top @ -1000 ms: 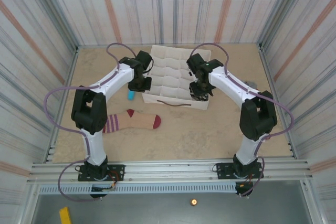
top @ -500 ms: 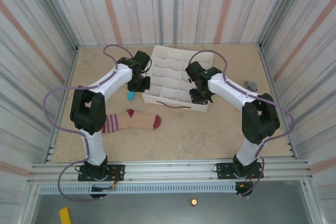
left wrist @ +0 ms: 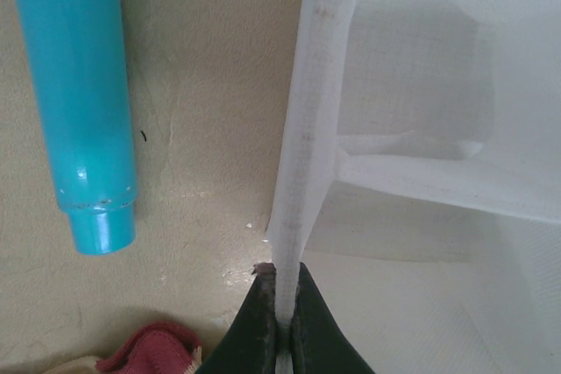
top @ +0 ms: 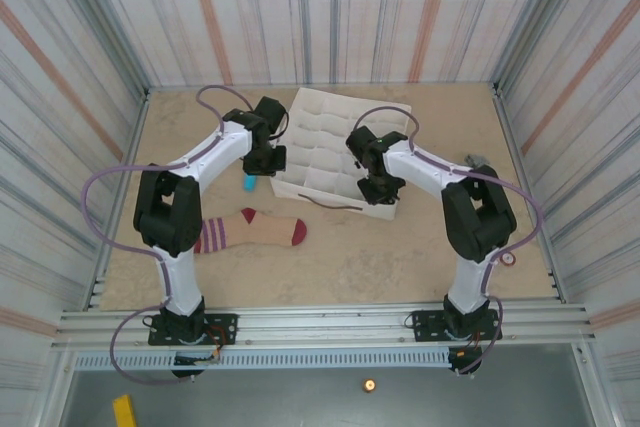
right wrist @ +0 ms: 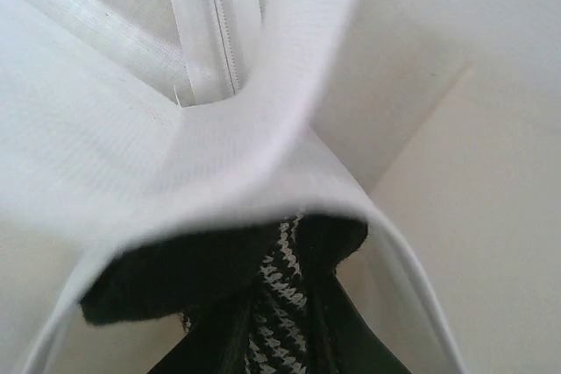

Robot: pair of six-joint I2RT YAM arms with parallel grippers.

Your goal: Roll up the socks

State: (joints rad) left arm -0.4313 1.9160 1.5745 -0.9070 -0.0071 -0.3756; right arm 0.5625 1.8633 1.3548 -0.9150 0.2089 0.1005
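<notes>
Right tool (right wrist: 276,304) pinches the black white-striped fabric sock (right wrist: 175,282) down in a near cell of the white fabric divider box (left wrist: 302,129); left tool (left wrist: 282,321) clamps that box's left wall.

I am seeing the black sock (right wrist: 282,295) as knitted cloth, the white organizer (left wrist: 302,137) as matt woven fabric, the blue cylinder (left wrist: 74,85) as glossy smooth plastic.

The right end effector (right wrist: 279,326) pinches the black sock (right wrist: 175,282) inside the white fabric organizer (right wrist: 263,155).
</notes>
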